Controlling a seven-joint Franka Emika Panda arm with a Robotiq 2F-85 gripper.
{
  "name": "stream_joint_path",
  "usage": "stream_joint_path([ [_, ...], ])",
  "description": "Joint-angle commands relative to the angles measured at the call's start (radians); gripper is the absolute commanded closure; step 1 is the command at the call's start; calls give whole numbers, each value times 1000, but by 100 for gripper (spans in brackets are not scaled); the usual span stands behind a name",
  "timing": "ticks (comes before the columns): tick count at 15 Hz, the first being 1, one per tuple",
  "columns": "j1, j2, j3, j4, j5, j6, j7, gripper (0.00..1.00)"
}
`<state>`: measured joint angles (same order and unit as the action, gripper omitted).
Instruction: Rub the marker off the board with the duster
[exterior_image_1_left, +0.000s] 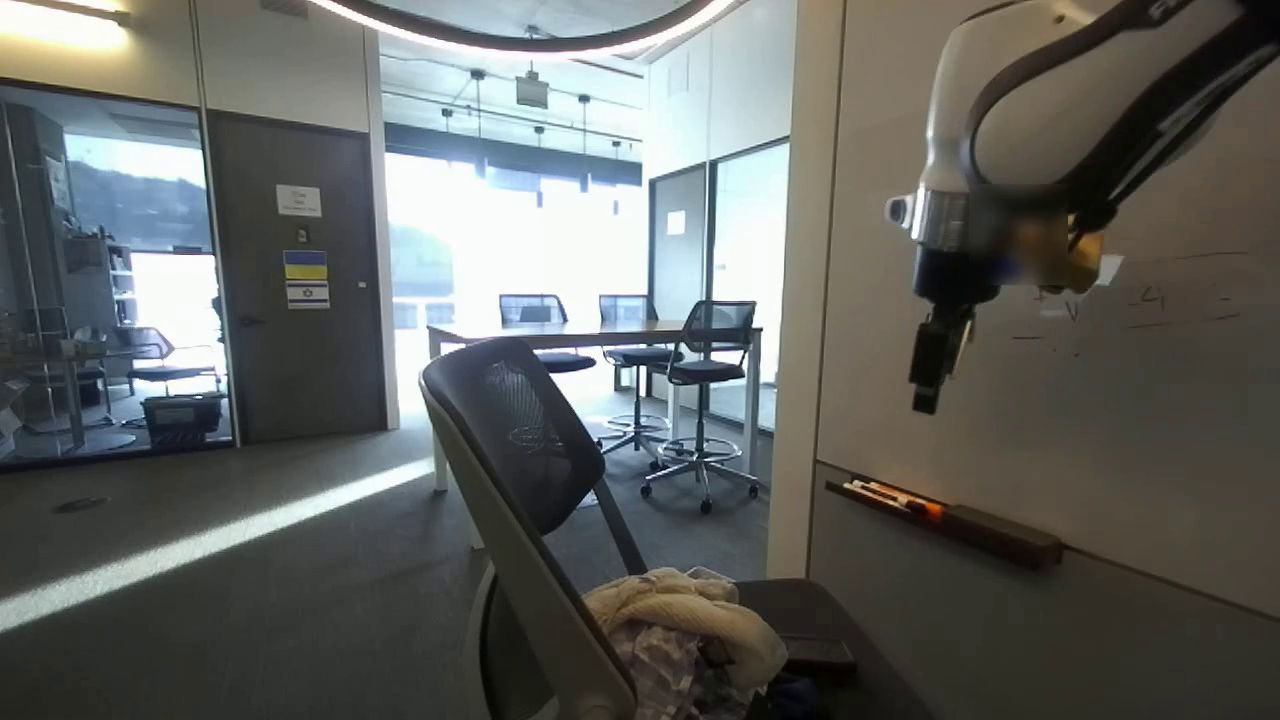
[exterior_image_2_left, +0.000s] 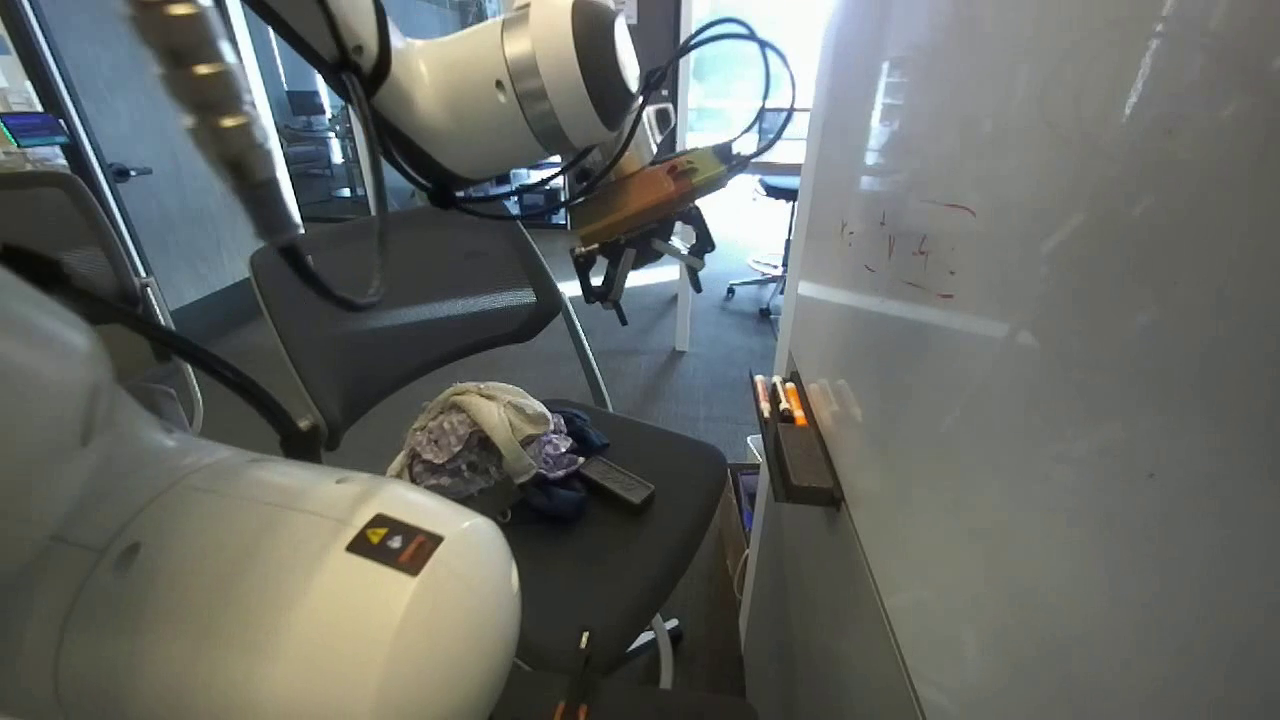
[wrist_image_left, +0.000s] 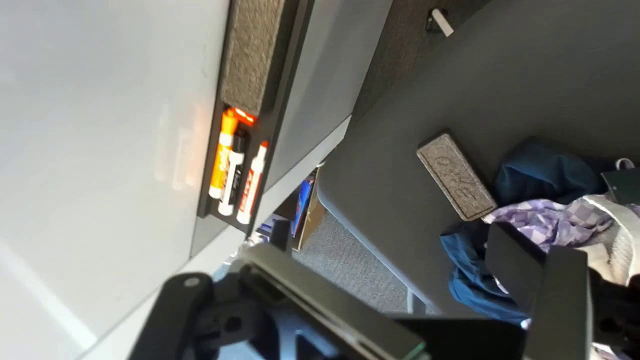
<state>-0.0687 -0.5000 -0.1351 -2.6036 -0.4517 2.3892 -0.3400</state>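
Presently, the empty end effector (exterior_image_2_left: 657, 292) is gaping wide near the board (exterior_image_2_left: 1050, 450). Red marks (exterior_image_2_left: 924, 252) are dotting the board; a duster (exterior_image_2_left: 804, 462) is lying at its lower edge.

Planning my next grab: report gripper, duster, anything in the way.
Gripper open, empty, aloft. Lettered duster on chair seat. Cloth heap beside it might crowd a grasp. Red marks on board.

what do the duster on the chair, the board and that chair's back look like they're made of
The duster looks like matt grey felt, judging by its speckled grain; foam is possible. The board has a glossy white finish, perhaps enamel or glass, since it mirrors the markers. The chair back seems dark, dull mesh: light shows faintly through it.
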Motion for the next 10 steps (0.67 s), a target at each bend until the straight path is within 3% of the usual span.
stream_joint_path([
  [1, 26, 239, 34, 76, -51, 176, -61, 0],
  [6, 37, 549, 43, 209, -63, 333, -250, 0],
  [10, 16, 748, 62, 326, -41, 355, -390, 0],
])
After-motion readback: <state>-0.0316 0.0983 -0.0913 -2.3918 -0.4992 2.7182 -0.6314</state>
